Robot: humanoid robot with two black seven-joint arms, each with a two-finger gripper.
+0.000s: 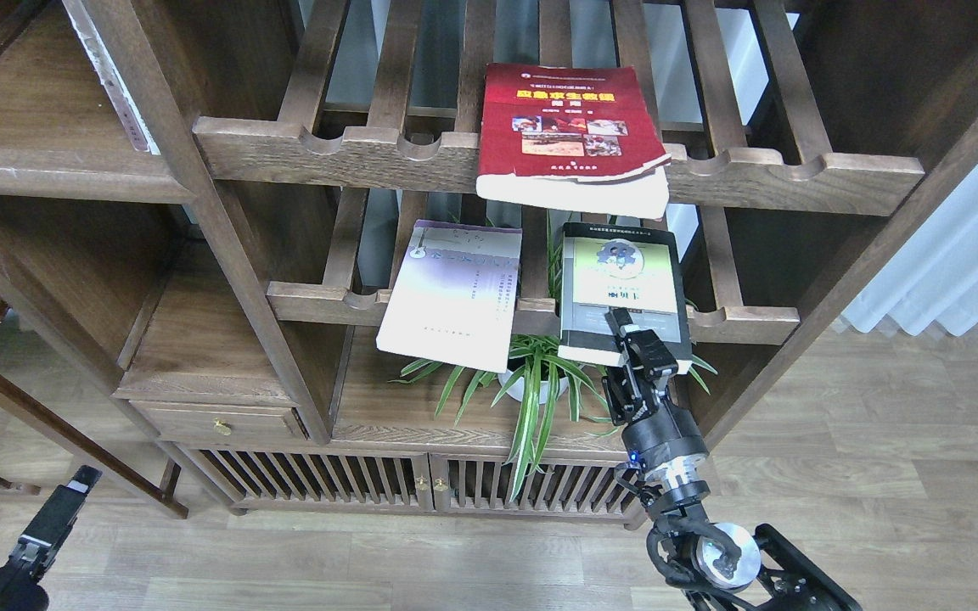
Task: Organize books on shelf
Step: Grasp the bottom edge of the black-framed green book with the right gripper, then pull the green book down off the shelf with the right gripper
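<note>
Books lie on the slatted racks: red one (570,127) at upper centre, white-lavender one (453,293) and green one (623,288) below. Right hand (637,348) grips the green one's lower edge; next the book stays in place on the lower rack, with the hand still at it. Left hand (73,492), lower left; I cannot tell its state.

A dark wood cabinet (226,356) with slatted doors (311,484) stood on a pale plank floor (862,475). White curtains (964,263) hung at the right.
</note>
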